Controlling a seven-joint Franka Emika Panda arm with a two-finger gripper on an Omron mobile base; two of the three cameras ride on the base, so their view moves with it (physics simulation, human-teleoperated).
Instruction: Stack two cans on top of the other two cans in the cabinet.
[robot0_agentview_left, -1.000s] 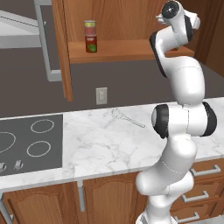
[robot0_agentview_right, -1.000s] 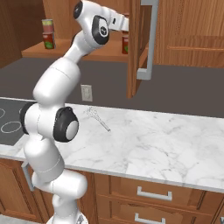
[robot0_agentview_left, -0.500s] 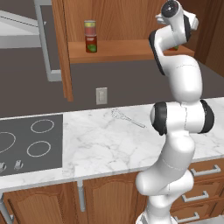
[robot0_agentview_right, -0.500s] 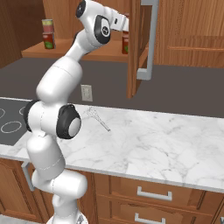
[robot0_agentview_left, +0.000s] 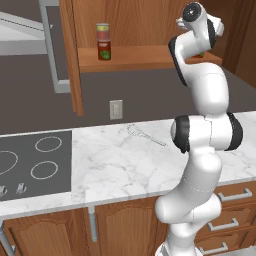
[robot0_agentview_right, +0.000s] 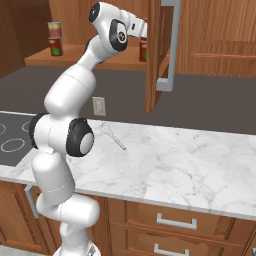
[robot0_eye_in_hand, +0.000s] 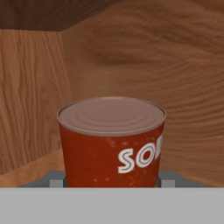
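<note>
Red cylindrical can with a grey ridged top and white lettering (robot0_eye_in_hand: 112, 140): dead ahead of the gripper (robot0_eye_in_hand: 112, 183), very close, upright on top of another red can on the plank shelf of the reddish-brown wooden wall cabinet (robot0_agentview_left: 150, 55). Grey fingertips (robot0_eye_in_hand: 56, 179) just outside the can's lower flanks, one each side; whether pinching it or merely straddling it, cannot tell. Likely placed so for a low, centred hold that keeps the can vertical for setting it on the can below. Far off to the tool's left along the same shelf, a pale can with pink and yellow-green bands sitting atop another red can (robot0_agentview_left: 103, 41), apparently one stack already made. Down below the hand, a thin wire whisk (robot0_agentview_left: 145, 135) lying on the white marble counter (robot0_agentview_left: 115, 165).
</note>
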